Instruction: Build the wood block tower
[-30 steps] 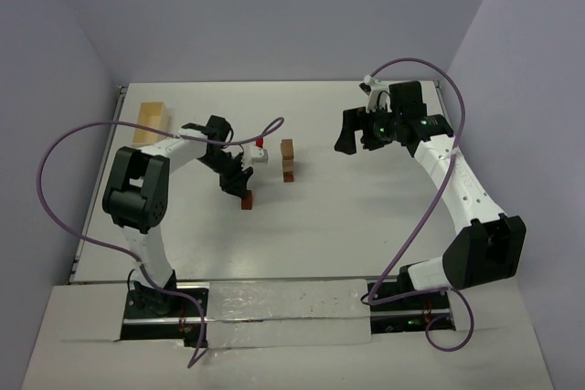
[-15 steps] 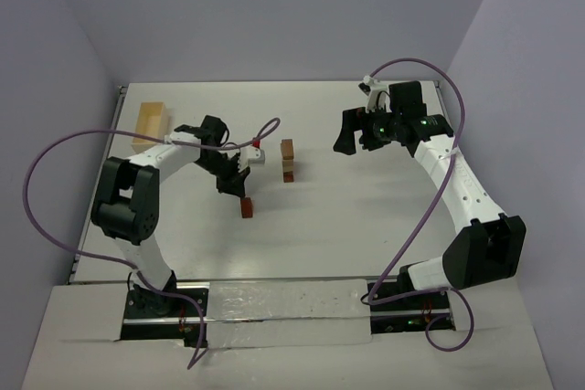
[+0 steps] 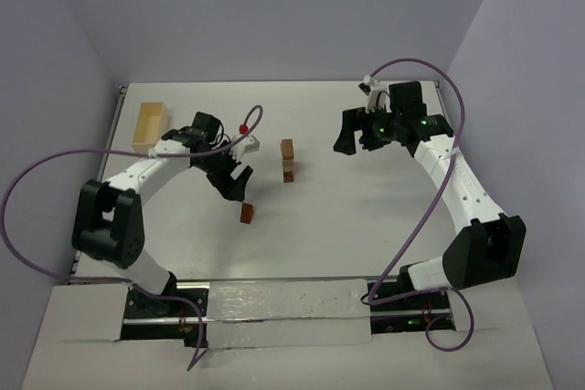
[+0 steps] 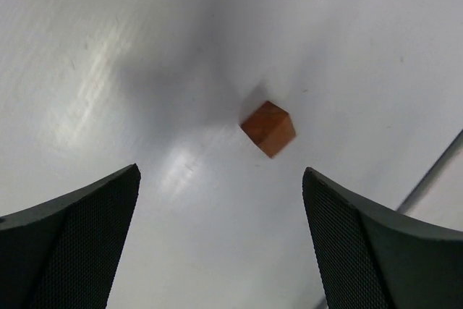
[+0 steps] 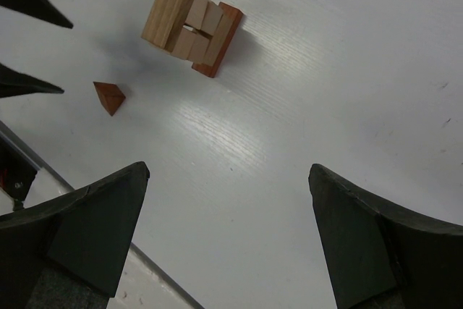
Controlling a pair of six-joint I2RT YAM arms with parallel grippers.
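Lone reddish-brown block (image 3: 247, 213) sits loose on the white surface (image 3: 347, 216). The left fingers (image 3: 233, 184) hang near it, spread wide and holding nothing. Beyond, the tower (image 3: 288, 161) stands upright mid-surface. The right fingers (image 3: 353, 134) gape empty, well apart from it. Pale box (image 3: 149, 125) far left.

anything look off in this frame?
One reddish-brown block lies alone on the table, left of the tower and nearer the arm bases, not stacked. The left pincer hangs open above it, holding nothing. The tower stands upright; nothing looks spilled or broken.
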